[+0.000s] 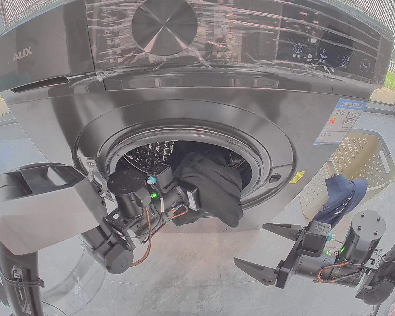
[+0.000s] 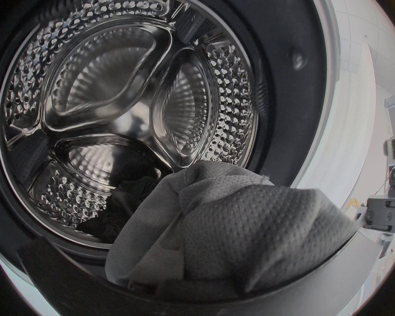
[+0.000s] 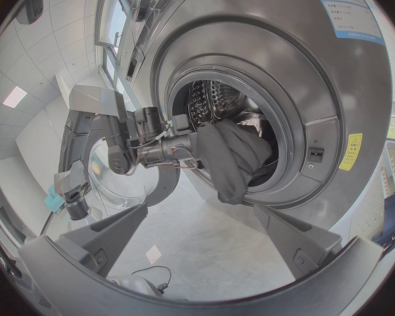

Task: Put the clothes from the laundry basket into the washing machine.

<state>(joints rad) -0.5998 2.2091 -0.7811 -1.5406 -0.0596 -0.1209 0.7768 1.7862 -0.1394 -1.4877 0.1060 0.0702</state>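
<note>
Garment [image 1: 215, 187], dark grey, sits half in and half out of the washing machine [image 1: 197, 106]. Upper part is bunched inside the opening and lower part sags over the door rim, hanging down the front w/ nothing under it but the floor [image 1: 197, 268]. Left tool [image 1: 194, 197] is at the mouth of the opening, buried in that cloth and clamped on it, but can't tell how far it's spread. Left wrist view looks into the drum [image 2: 118, 88]: the grey cloth heaps at the near lip, and a smaller dark item [image 2: 118, 207] lies low inside, farther back.

Right tool [image 1: 254, 244] hangs low in front of the machine, off to the robot's right, spread wide w/ nothing in it. Laundry basket [image 1: 368, 154] stands beside the machine on that side, w/ a navy piece [image 1: 340, 194] draped over its near edge. Judged from this, the job is part done, w/ at least that piece left.

Risks from here:
- If the left tool lets go at the lip, the hanging part's weight prob. drags the whole garment out onto the floor. It needs to go deeper first.
- The cloth covers the tool and could snag on it, so pulling back may haul the garment out again.
- A hem left over the rim would get pinched when the glass door [image 3: 123, 185], open on the robot's left, is closed.
- Left arm is close to the rim and door, so a careless retreat could knock either.
</note>
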